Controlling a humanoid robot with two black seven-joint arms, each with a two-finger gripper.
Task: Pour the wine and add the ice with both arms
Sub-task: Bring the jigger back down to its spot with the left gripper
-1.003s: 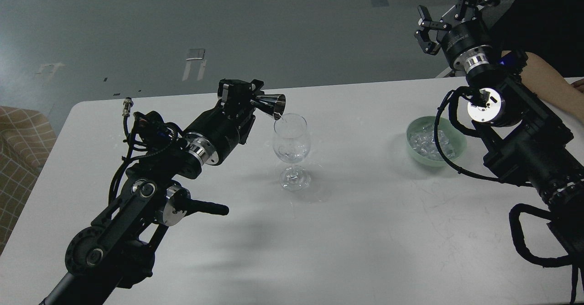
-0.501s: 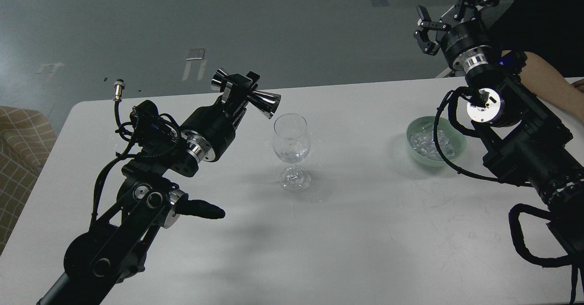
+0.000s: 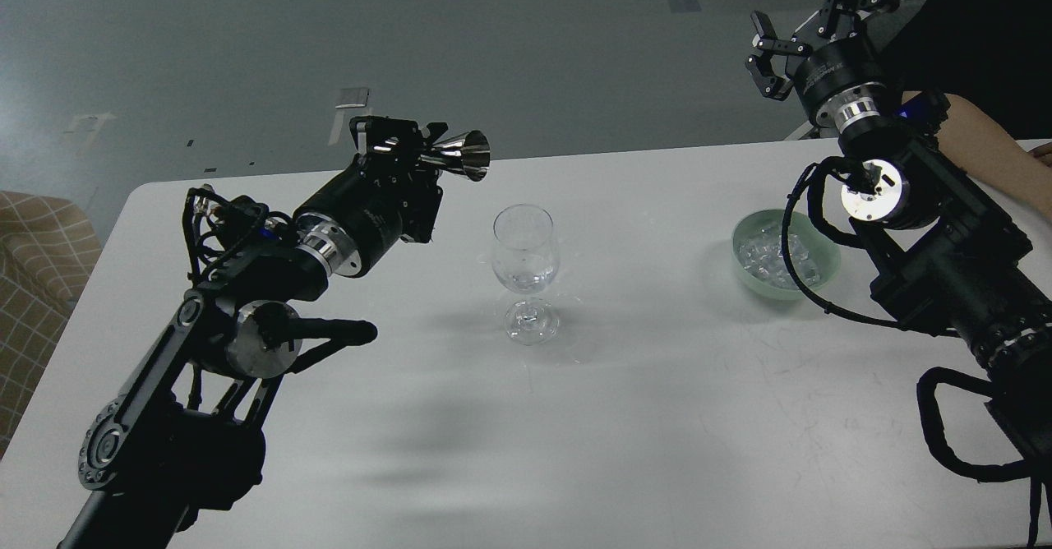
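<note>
A clear stemmed wine glass (image 3: 526, 274) stands upright mid-table with a little clear liquid at the bottom. My left gripper (image 3: 423, 153) is shut on a shiny metal jigger (image 3: 456, 155), held roughly level, up and to the left of the glass. A pale green bowl (image 3: 828, 258) at the right holds several clear ice cubes (image 3: 763, 255). My right gripper (image 3: 809, 15) is open and empty, raised high beyond the table's far edge, above and behind the bowl.
The white table (image 3: 641, 401) ends at its far edge just behind the glass and bowl. A bare human forearm (image 3: 998, 159) lies at the right edge. A checked seat (image 3: 33, 261) stands left of the table.
My left gripper has drawn the jigger back from the glass rim, up and to the left, and turned it from tipped into the glass to roughly level. The right arm has barely moved.
</note>
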